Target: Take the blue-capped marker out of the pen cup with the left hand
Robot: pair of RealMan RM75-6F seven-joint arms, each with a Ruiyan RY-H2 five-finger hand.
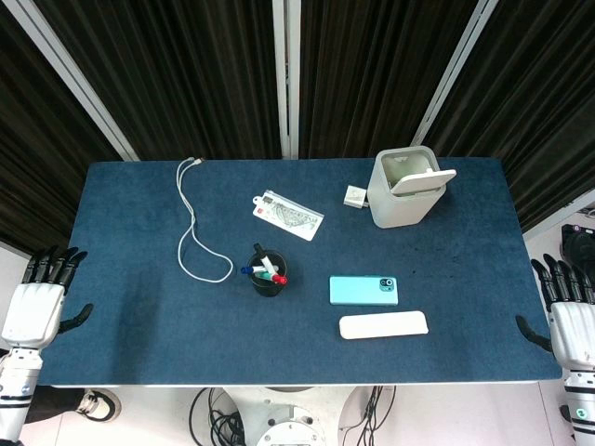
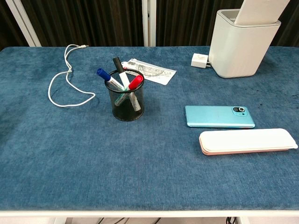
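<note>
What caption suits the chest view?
Blue-capped marker waits in the mesh pen cup beside a white cable and phone.

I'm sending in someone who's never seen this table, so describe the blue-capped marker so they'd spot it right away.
On the blue table, find the black mesh pen cup near the middle, right of the looped white cable. The blue-capped marker leans out over the cup's left rim. Its cap is blue, whereas the other caps showing there are black and red.
</note>
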